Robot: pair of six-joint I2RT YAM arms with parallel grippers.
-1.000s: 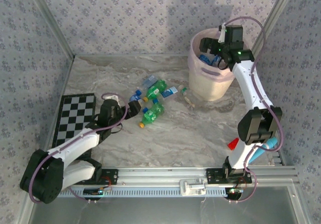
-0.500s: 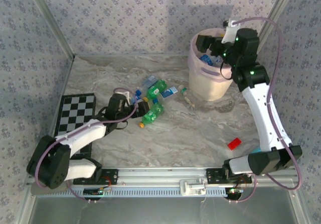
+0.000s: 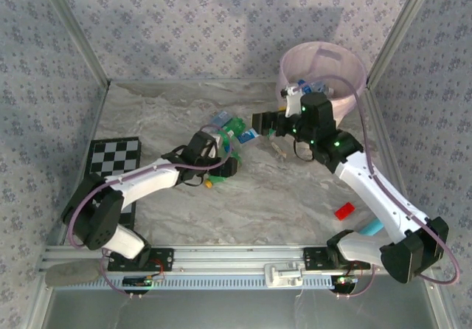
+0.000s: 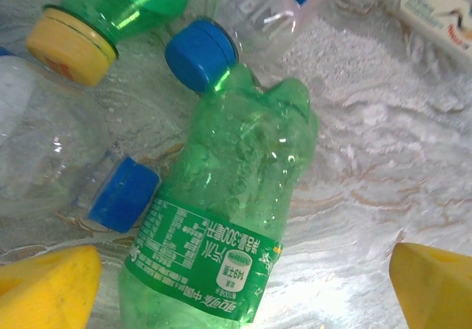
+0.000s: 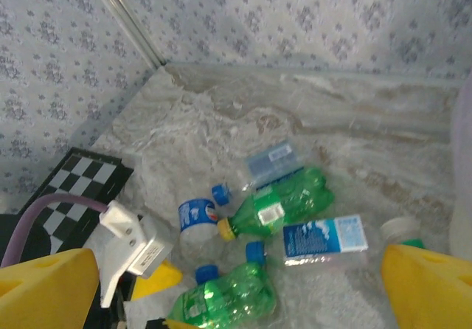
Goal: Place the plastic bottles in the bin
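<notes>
- Overhead, the round pale pink translucent plastic bin (image 3: pixel 355 69) is seen at the far right of the marbled table (image 3: pixel 280 196). Some bottles appear to lie inside it, though they are too small to be counted.
- A cluster of small clear and green plastic bottles (image 3: pixel 237 131) is scattered on the table left of the bin, well apart from a small red block (image 3: pixel 344 212) near the right arm's base.
- The left gripper (image 3: pixel 225 165) is lowered over the near edge of the cluster, not far from a black-and-white checkered board (image 3: pixel 110 163). The right gripper (image 3: pixel 264 122) is held above the table between the cluster and the bin.
- From the left wrist, the left gripper's yellow fingertips (image 4: pixel 44 288) are seen spread wide, one to each side of a crumpled green bottle lying on the table. A green bottle with a yellow cap (image 4: pixel 125 1) and a clear bottle with a blue cap (image 4: pixel 51 144) lie just beside it.
- From the right wrist, the right gripper's yellow fingertips (image 5: pixel 431 285) are seen spread wide, gripping nothing. The cluster lies on the table below, a clear bottle with a blue label (image 5: pixel 324 238) among it.
</notes>
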